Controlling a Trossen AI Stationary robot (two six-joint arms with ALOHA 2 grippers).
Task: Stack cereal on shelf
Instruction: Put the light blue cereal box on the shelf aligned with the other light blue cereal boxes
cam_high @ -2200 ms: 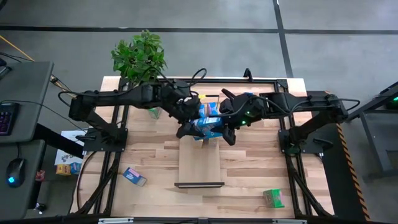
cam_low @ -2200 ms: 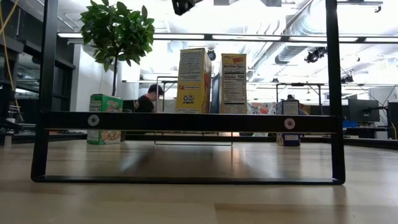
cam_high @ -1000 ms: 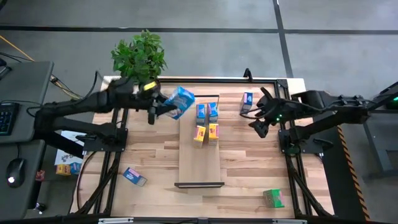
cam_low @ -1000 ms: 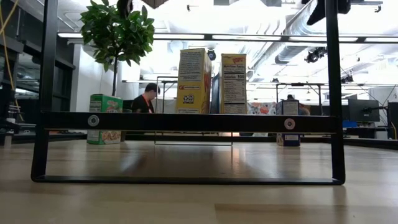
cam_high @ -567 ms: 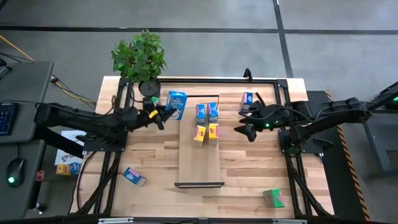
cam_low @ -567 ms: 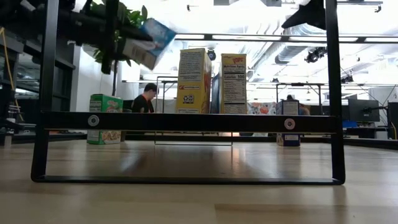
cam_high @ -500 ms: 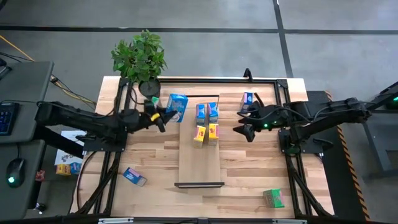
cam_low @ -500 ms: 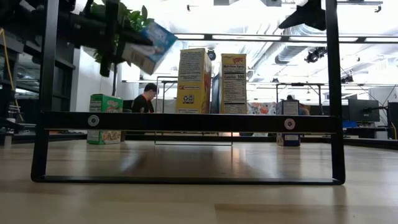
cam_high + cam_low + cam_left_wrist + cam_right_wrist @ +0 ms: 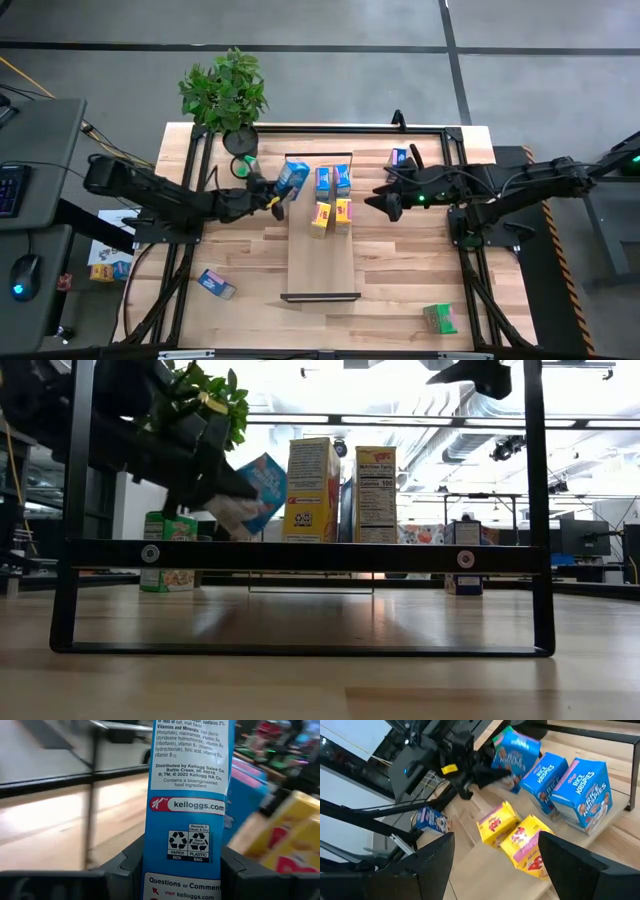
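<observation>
1. The left gripper [image 9: 272,195] has swung in from the plant side of the surface [image 9: 240,250] to the shelf's [image 9: 322,262] left edge, its jaws clamped on a blue box [image 9: 291,177] by the broad faces.
2. A second ago that box was up near the plant [image 9: 224,88]; now it hangs tilted, just beside the left Rice Krispies box [image 9: 323,180] at the shelf's far end, and I cannot tell if it touches the board.
3. The right gripper [image 9: 386,207] has moved closer to the shelf from the right; its jaws stand apart and empty, just right of the yellow boxes [image 9: 331,214].
4. On the shelf: two blue boxes at the far end and two yellow ones just nearer.
5. Off it: a green box [image 9: 438,319] at the near right, another by the plant, a blue one [image 9: 216,284] at the near left, and another blue one [image 9: 398,158] behind the right arm.
6. Judgement: the carry is almost over, and the fifth box needs righting and setting down beside the blue pair; four loose boxes remain.
</observation>
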